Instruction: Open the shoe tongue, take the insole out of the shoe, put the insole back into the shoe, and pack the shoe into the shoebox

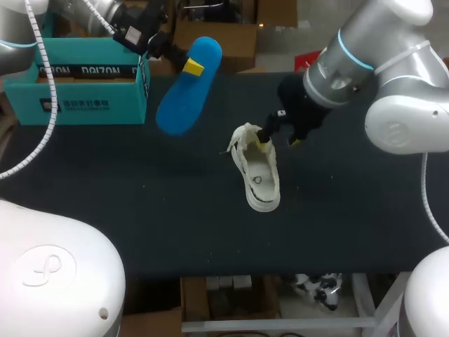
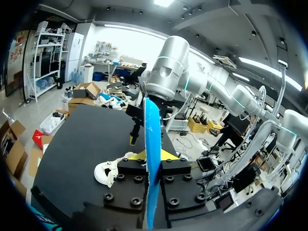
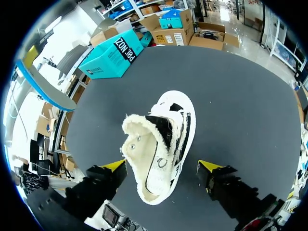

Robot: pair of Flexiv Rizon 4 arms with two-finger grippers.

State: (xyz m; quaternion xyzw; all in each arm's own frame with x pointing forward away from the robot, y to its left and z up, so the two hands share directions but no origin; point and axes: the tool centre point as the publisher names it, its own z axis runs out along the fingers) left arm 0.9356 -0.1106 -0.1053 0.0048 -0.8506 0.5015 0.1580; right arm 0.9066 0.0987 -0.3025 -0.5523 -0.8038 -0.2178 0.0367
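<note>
So the left gripper point(image 1: 190, 67) is pinching the blue insole point(image 1: 184, 98) up in the air, just right of the teal shoebox point(image 1: 77, 98) at far left. The shoe point(image 1: 259, 175) is sitting mid-table, with the right gripper point(image 1: 278, 144) straddling its far end, fingers spread wide, not clamping. The insole's looking light and bendy, so I'm guessing a mid-length grip beats the tip.
</note>
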